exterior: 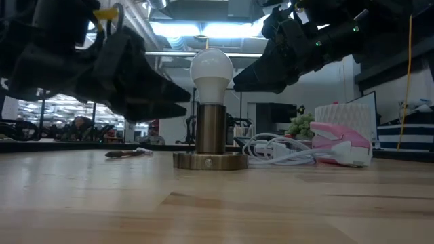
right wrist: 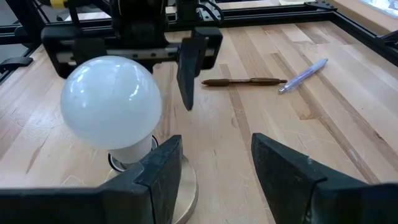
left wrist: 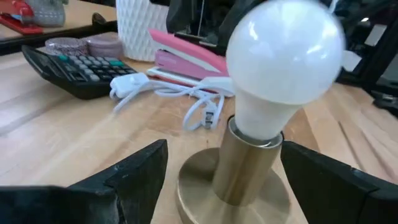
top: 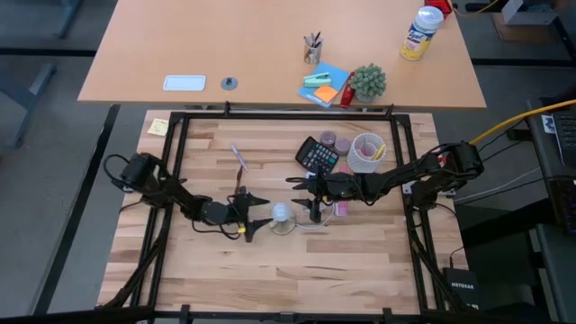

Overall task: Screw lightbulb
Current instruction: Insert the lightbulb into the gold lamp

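Observation:
The lightbulb (top: pixel 282 213) is frosted white and stands upright in a brass holder (exterior: pixel 210 129), whose round foot (exterior: pixel 210 160) rests on the wooden table. My left gripper (top: pixel 259 214) is open just left of it. In the left wrist view its two fingers (left wrist: pixel 137 177) stand on either side of the holder (left wrist: pixel 245 162), below the bulb (left wrist: pixel 283 56), and apart from both. My right gripper (top: pixel 306 202) is open on the bulb's right and a little higher. Its fingers (right wrist: pixel 155 168) are close to the bulb (right wrist: pixel 112 102) and nothing is between them.
Behind the holder on the right lie a coiled white cord (exterior: pixel 278 149) and a pink stapler (exterior: pixel 339 139). A calculator (top: pixel 317 156) and a white cup (top: pixel 366 151) stand farther back. A blue pen (right wrist: pixel 301 74) and a brown pen (right wrist: pixel 242 81) lie toward the far left.

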